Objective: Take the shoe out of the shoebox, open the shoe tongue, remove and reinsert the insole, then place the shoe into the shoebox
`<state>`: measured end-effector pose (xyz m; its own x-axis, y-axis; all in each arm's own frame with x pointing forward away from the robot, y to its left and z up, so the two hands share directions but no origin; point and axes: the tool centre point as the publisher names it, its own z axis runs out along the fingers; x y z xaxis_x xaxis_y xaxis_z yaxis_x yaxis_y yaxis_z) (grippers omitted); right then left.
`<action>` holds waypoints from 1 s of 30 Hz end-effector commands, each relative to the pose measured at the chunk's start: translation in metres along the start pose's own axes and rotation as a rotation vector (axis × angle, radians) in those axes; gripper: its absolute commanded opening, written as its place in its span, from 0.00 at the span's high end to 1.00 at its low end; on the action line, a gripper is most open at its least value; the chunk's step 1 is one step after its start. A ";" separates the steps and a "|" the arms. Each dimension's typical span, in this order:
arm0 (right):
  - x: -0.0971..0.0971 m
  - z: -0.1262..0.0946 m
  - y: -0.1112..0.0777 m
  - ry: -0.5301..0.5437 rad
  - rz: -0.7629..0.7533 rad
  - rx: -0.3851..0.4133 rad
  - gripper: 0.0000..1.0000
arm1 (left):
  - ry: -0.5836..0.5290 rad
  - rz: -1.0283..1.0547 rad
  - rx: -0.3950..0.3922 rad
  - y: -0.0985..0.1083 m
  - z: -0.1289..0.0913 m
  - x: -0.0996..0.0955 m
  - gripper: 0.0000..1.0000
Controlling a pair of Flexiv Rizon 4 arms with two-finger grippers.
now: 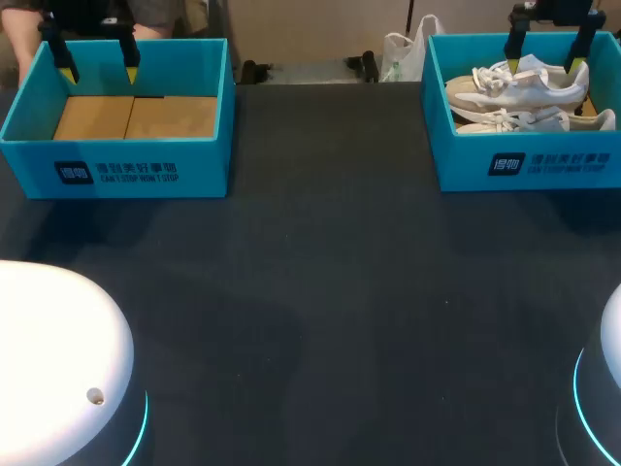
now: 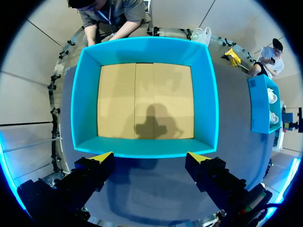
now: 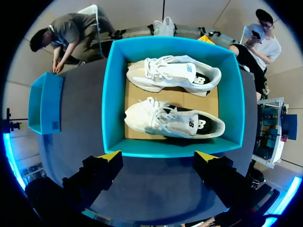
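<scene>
Right, the nearer shoe (image 3: 173,120) lies in the shoebox (image 3: 111,94) just ahead of and below the right tool (image 3: 158,154), with a second shoe (image 3: 173,75) beyond it. That tool is spread wide and holds nothing. The shoe's long axis runs along the line joining the fingers, so a grip across its width likely needs a wrist turn. The left tool (image 2: 151,155), also spread, hangs over an empty box (image 2: 83,94), well apart across the counter (image 1: 320,272).

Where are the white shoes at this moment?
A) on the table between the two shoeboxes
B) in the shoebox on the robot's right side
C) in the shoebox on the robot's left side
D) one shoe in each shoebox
B: both white shoes lie side by side inside the right shoebox, while the left shoebox shows only its bare brown floor.
</scene>
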<state>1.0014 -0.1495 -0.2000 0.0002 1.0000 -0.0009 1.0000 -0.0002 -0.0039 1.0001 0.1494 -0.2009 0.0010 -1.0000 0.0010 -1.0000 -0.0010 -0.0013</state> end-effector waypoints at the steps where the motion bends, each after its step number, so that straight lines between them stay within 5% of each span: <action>1: 0.000 0.000 0.000 0.000 0.000 -0.001 0.00 | -0.001 0.000 0.000 0.000 -0.001 0.000 0.00; 16: -0.001 0.001 0.001 0.012 -0.010 -0.001 0.00 | -0.001 0.000 0.000 0.000 -0.001 0.000 0.00; 30: -0.053 0.017 -0.007 -0.027 0.041 -0.019 0.00 | -0.001 0.000 0.000 0.000 -0.001 0.000 0.00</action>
<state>1.0006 -0.1929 -0.2123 0.0424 0.9981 -0.0446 0.9991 -0.0423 0.0021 1.0001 0.1494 -0.2008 0.0009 -1.0000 0.0010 -1.0000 -0.0009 -0.0014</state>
